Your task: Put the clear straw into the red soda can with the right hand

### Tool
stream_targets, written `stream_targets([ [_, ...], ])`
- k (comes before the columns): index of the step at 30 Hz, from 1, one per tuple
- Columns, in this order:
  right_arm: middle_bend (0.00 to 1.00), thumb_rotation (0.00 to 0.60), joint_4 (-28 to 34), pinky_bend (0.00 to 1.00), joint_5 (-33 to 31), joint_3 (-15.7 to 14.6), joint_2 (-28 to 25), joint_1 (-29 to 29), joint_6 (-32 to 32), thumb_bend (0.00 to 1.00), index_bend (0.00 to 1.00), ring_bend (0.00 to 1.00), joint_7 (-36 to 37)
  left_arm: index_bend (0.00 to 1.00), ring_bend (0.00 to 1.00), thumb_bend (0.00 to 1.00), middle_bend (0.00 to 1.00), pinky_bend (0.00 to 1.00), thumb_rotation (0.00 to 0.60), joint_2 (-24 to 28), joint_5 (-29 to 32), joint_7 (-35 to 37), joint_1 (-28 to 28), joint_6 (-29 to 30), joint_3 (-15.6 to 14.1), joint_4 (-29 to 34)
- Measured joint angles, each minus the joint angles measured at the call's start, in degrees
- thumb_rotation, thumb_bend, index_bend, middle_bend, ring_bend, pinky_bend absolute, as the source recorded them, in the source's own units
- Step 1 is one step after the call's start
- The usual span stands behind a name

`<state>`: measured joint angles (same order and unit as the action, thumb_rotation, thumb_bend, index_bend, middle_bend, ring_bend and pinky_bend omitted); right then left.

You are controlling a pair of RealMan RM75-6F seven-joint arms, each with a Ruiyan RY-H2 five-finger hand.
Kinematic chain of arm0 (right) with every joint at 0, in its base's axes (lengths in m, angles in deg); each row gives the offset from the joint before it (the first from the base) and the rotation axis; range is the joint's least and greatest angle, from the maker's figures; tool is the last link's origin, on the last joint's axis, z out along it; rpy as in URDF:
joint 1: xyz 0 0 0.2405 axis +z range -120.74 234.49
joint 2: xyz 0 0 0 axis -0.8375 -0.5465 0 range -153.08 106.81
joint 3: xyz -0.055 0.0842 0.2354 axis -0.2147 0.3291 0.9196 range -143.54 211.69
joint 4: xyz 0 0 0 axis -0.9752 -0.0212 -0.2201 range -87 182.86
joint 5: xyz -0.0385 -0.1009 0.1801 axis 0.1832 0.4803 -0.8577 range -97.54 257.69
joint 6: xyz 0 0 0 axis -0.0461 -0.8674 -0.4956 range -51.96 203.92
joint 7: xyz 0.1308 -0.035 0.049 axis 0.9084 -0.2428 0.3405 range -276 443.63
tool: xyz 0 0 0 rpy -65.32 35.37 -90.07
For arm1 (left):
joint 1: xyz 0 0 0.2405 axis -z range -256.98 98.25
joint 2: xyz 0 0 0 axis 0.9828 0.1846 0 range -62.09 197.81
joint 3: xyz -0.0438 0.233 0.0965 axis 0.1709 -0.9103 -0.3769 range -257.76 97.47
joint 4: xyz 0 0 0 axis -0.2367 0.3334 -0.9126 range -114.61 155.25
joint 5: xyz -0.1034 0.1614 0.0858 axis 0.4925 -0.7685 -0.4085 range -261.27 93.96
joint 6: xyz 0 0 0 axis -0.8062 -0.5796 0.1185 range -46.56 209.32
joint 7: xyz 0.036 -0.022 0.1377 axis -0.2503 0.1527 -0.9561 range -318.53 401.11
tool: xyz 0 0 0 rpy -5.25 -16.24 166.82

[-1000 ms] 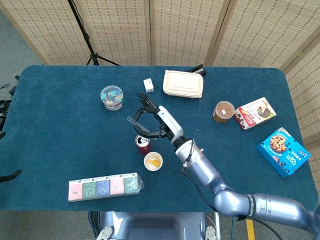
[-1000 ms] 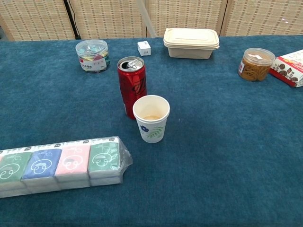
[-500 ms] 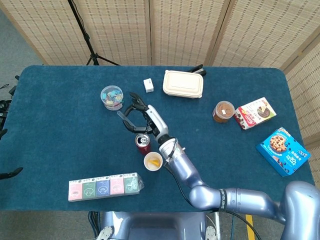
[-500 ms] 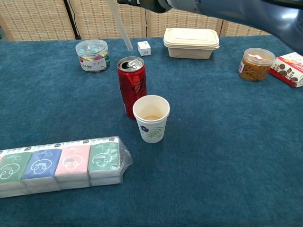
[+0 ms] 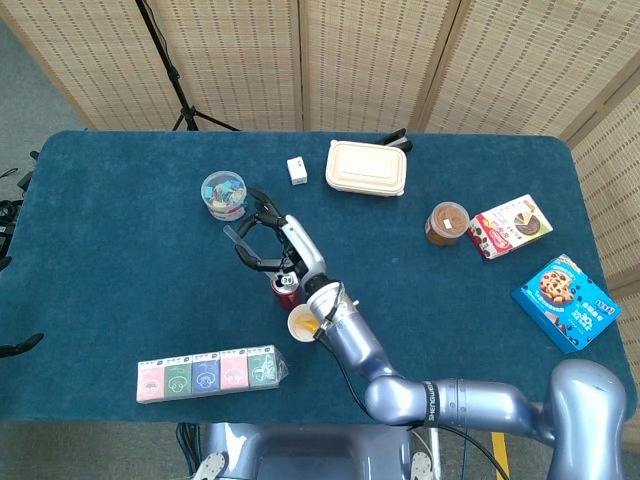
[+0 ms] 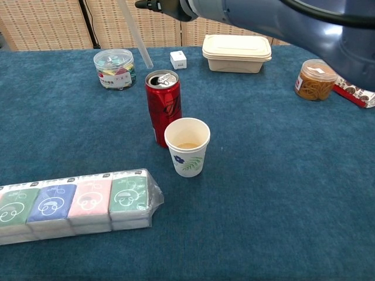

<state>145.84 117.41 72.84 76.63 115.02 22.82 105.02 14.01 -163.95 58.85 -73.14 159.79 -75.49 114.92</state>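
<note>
Right hand: up over the red can, right hand (image 5: 268,240) has its fingers pinched on the clear straw, rest of them spread out a bit
Left hand: just its open fingertips in sight at the far left edge of the head view
Clear straw: clear straw (image 6: 136,37) is tilted, top end leaning off to the left, bottom end hanging just above and a little left of the can's opening, not in yet as far as I can tell
Red soda can: red soda can (image 6: 163,107) standing upright on the blue worktop (image 5: 120,260), tab already popped
Paper cup: paper cup (image 6: 187,146) with a leaf print sits right in front of the can, pretty much touching it
Tissue packs: row of tissue packs (image 6: 73,203) in plastic wrap, front left, well apart from the can
Clip tub: round clear tub (image 6: 114,68) of colourful clips behind the can to the left
White box: small white box (image 6: 178,60) behind the can, next to a beige lidded food container (image 6: 237,53)
Right side stuff: jar (image 6: 316,79) with brown contents, then a snack box (image 5: 510,226), and a blue cookie box (image 5: 567,303) nearer the edge
</note>
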Motion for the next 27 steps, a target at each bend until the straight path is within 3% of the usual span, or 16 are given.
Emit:
stream_targets([
  [27, 0.00, 0.600, -3.36, 0.00, -1.13, 0.11, 5.61, 2.55, -2.65, 0.48, 0.59, 0.00, -1.40, 0.00, 0.00, 0.00, 0.00, 0.00, 0.600, 0.55, -0.02, 2.95, 0.00, -0.16, 0.04, -1.29],
])
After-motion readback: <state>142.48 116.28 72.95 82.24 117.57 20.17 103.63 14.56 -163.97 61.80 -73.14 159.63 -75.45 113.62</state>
